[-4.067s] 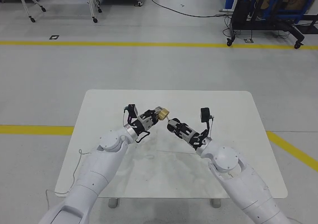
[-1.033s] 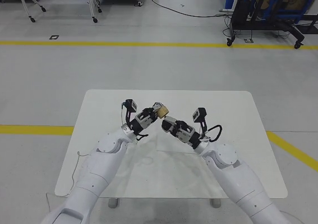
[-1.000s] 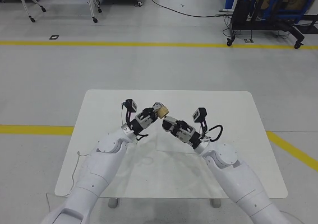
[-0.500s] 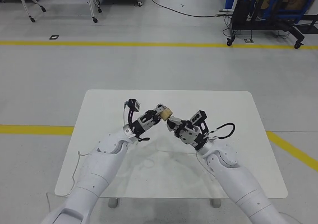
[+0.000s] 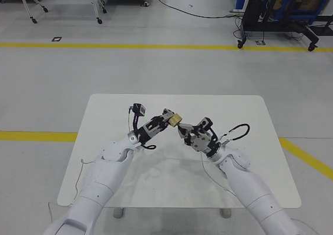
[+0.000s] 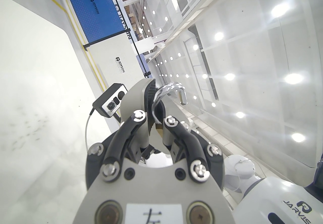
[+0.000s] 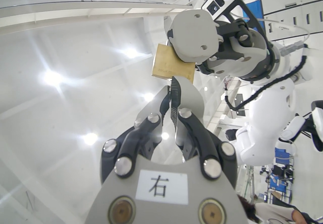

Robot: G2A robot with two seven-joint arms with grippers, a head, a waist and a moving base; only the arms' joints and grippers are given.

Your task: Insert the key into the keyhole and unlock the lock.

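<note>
Insertion step, likely: left gripper clamps lock; right gripper pinched closed at its underside, key hidden. Next: steady in-line twist.

Roll of the right gripper at the padlock
Its wrist has turned over; the padlock, as earlier, meets its tip.

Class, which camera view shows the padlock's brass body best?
The right wrist view: the brass body faces the camera, large and close. The left wrist view shows mainly the shackle; in the top view the padlock is a tiny brass speck.
</note>
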